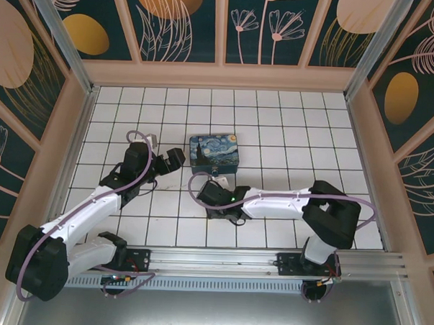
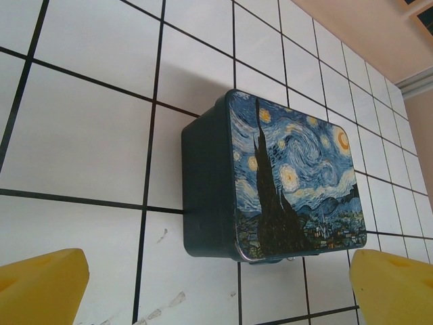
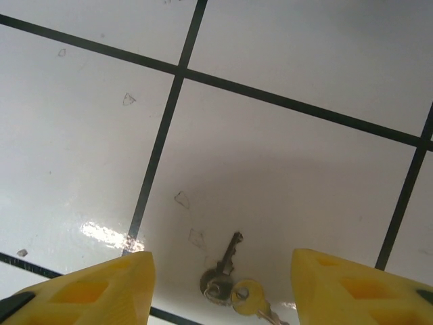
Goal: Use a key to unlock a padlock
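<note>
Left end effector [image 2: 218, 290], right end effector [image 3: 220, 288] released; thin silvery key [image 3: 229, 257] on glossy tile [image 3: 284, 162].

In the right wrist view, both yellow tips of the right jaws are cut off by the lower edge. The blade of a brass-coloured key [image 3: 246, 296], lying against the key [image 3: 227, 261], runs out of frame there too. In the left wrist view the tips of the left jaws are cropped likewise, and a small fitting at the lower rim of the painted box [image 2: 291, 176] is too small to be identified. From overhead, the patch of bench [image 1: 290, 137] under the right jaws is covered by them.
</note>
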You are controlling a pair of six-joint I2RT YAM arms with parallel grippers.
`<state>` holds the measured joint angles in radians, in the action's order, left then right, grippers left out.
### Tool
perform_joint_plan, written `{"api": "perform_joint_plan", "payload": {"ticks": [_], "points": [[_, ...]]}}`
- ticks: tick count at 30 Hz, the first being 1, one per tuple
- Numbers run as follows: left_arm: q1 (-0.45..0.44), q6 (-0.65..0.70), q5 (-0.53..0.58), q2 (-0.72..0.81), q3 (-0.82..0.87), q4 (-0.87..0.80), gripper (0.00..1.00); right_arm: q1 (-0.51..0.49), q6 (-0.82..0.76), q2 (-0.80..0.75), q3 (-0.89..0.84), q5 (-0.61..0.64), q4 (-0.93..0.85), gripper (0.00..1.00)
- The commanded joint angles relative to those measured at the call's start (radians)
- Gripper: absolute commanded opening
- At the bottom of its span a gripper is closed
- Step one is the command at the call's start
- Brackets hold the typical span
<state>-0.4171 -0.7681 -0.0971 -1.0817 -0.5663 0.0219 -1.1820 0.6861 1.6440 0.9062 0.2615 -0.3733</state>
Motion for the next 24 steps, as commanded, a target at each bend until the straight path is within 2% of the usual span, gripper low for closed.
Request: {"api": "perform_joint_plan", "payload": {"ticks": [1,11,24], "points": [[0.0,0.004,-0.012,0.004,0.007,-0.008,0.99,-0.011,0.011,-0.041,-0.034,-0.011,0.003,0.55],[0.001,-0.004,-0.017,-0.016,0.002,0.005,0.99,-0.015,0.006,-0.035,-0.076,-0.021,0.045,0.53],[0.0,-0.014,-0.022,-0.035,-0.003,0.019,0.99,-0.044,-0.034,0.061,-0.012,0.005,-0.001,0.49]]}}
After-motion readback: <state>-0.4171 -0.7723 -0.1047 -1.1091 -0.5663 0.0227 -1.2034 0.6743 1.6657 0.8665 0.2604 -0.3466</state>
